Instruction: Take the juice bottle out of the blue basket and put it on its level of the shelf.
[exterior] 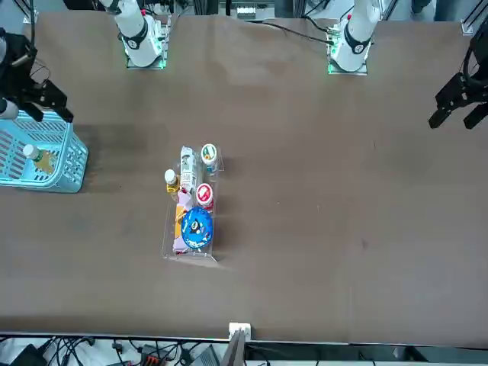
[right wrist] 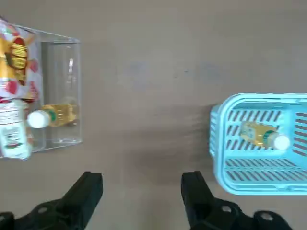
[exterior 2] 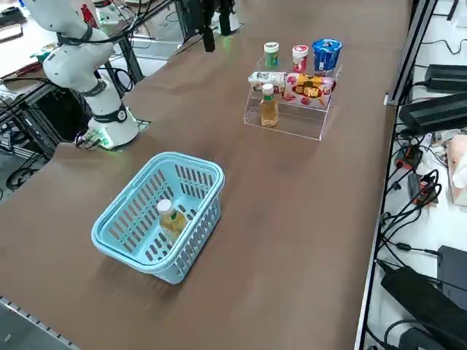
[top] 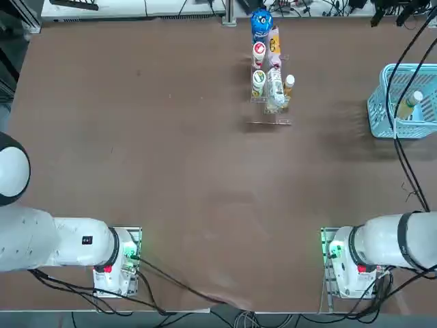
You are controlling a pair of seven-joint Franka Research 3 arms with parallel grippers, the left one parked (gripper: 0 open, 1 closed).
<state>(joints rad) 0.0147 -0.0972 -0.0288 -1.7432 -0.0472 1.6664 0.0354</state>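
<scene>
The juice bottle (exterior 2: 171,217), pale yellow with a white cap, lies inside the blue basket (exterior 2: 190,171) on my right side of the table. It also shows in the top view (top: 410,106), the front view (exterior: 38,158) and the wrist view (right wrist: 261,134). The clear stepped shelf (exterior 2: 292,124) stands at the far middle of the table. My right gripper (right wrist: 141,191) hangs high over the table, open and holding nothing. In the front view the right gripper (exterior: 38,107) hovers above the basket's (exterior: 69,164) robot-side rim. In the wrist view the basket (right wrist: 218,143) lies off to one side of the fingers.
The shelf (top: 270,121) holds a more orange white-capped bottle (exterior 2: 269,106), a big blue-topped bottle (exterior 2: 327,52), two small capped cups and snack packets. The right arm's black cable (top: 399,116) hangs across the basket (top: 382,102). Wide bare tabletop lies between basket and shelf.
</scene>
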